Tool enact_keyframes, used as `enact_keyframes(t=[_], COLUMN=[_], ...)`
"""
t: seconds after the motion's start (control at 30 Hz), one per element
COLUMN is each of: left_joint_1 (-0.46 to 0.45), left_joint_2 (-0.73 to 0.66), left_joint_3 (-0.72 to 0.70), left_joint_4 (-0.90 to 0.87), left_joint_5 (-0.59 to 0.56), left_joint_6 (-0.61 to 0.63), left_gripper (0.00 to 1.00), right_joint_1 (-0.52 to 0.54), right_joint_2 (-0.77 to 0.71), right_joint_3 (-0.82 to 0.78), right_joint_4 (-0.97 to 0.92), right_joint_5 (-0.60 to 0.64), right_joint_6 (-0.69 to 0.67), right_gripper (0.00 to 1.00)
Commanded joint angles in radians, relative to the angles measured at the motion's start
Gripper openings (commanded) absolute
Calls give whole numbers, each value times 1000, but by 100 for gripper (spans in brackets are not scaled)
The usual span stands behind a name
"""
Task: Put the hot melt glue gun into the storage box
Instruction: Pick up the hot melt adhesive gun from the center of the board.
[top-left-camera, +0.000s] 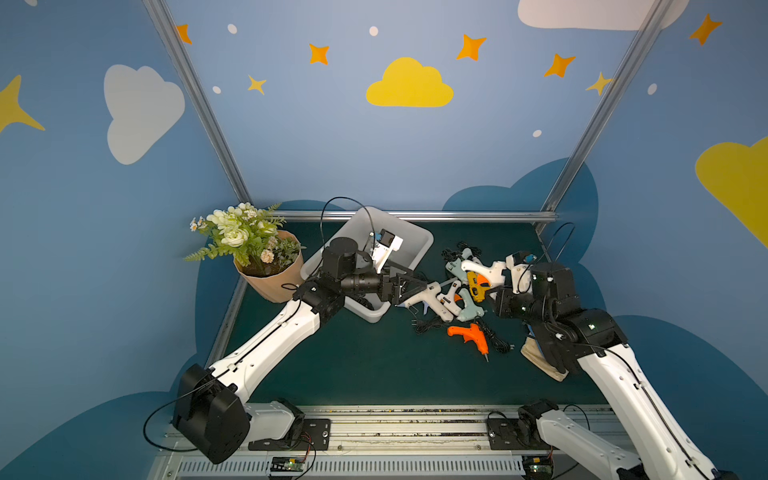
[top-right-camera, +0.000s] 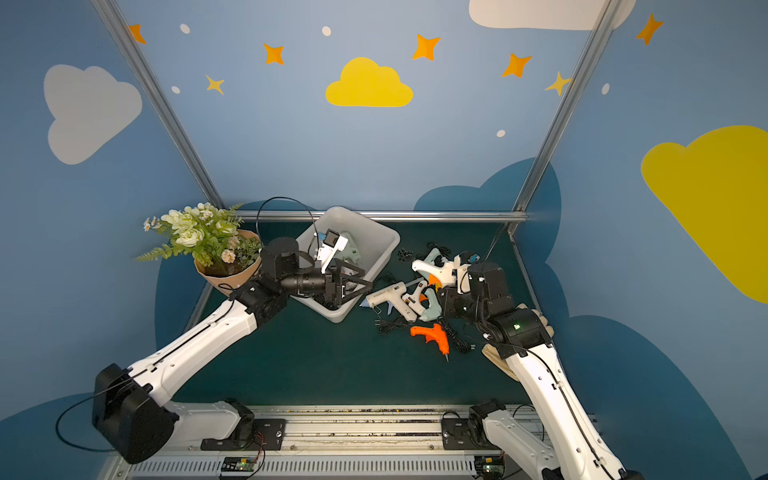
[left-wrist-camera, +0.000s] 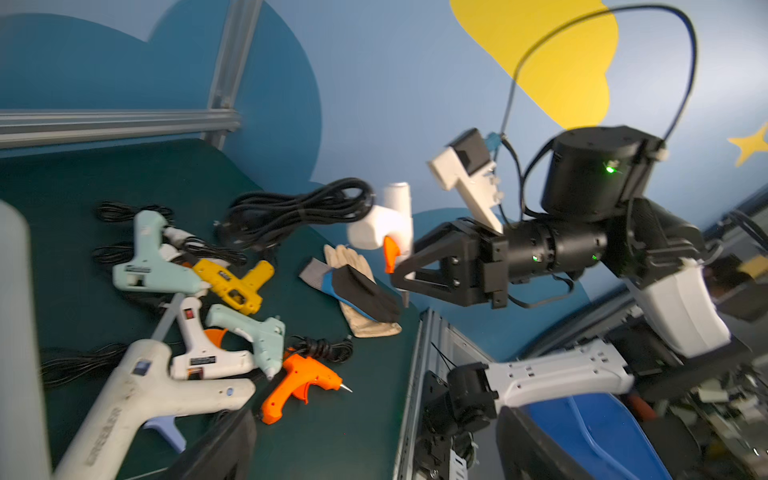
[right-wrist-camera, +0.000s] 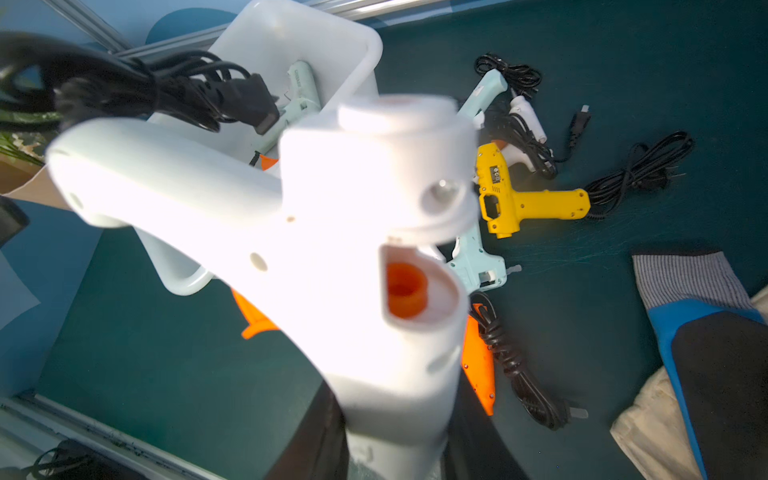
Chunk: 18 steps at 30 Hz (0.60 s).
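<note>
Over green mat (top-left-camera: 374, 365), right tool (left-wrist-camera: 400, 271) holds glue gun (right-wrist-camera: 332, 232) aloft.

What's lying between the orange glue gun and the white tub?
A bundled black power cord with its plug lies between the orange glue gun and the storage box; the rest is bare mat. Both top views show it.

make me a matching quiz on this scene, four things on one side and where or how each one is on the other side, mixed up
Things:
1. right hand
2. orange gun
3. box
4. pot

Place or state:
a. holds flowers
b. lies on the mat
c. shut on a white gun, up in the air
d. has a mint gun inside

Pairs: 1-c, 2-b, 3-d, 4-a
</note>
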<state>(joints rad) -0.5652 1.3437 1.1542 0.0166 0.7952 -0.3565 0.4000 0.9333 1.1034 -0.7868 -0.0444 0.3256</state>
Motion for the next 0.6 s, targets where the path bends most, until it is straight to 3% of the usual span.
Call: enact_keyframes(t=[0.0,0.23,0.57], left_joint_1=[-28,-30,-30], left_joint_2=[13,116,446], left_joint_3=[120,392,852], left_joint_4=[-168,-508,-942], left_joint_5=[87,-75,-18], left_joint_6=[192,487,690], left_gripper=[92,91,79], right_joint_1=[26,82,164], right_joint_2=[5,31,86], right_joint_3=[11,22,64], right_joint_4=[50,37,12], right_joint_5=[-12,0,52], right_joint_6=[-29,-50,-81], right_gripper=[0,0,0])
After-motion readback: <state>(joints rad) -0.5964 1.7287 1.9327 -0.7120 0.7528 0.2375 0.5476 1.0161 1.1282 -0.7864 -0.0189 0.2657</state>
